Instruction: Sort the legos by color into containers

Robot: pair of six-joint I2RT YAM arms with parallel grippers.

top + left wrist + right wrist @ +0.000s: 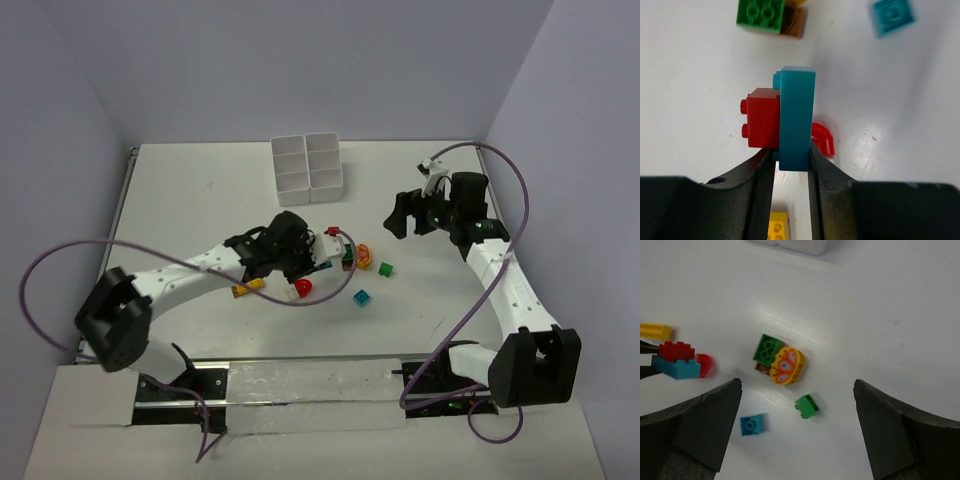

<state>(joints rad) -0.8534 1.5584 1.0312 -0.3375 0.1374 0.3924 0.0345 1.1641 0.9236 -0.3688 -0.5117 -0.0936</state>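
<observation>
- At mid-table, well short of the white six-compartment tray [296, 186], the left gripper [791, 156] is clamped on a teal brick [797, 115], its jaws narrowed against the brick's two faces. A red brick [762, 117] is stuck to the teal one's side.
- The pick-up step appears to be in hand. Next would likely be the carry to the tray, though two joined colours may need separating first.
- The right gripper [796, 390] hangs wide apart, holding nothing, above a green brick [767, 348] and a butterfly-printed piece [786, 365].

Bright, even light — soft shadows, wrist views slightly blurred.
</observation>
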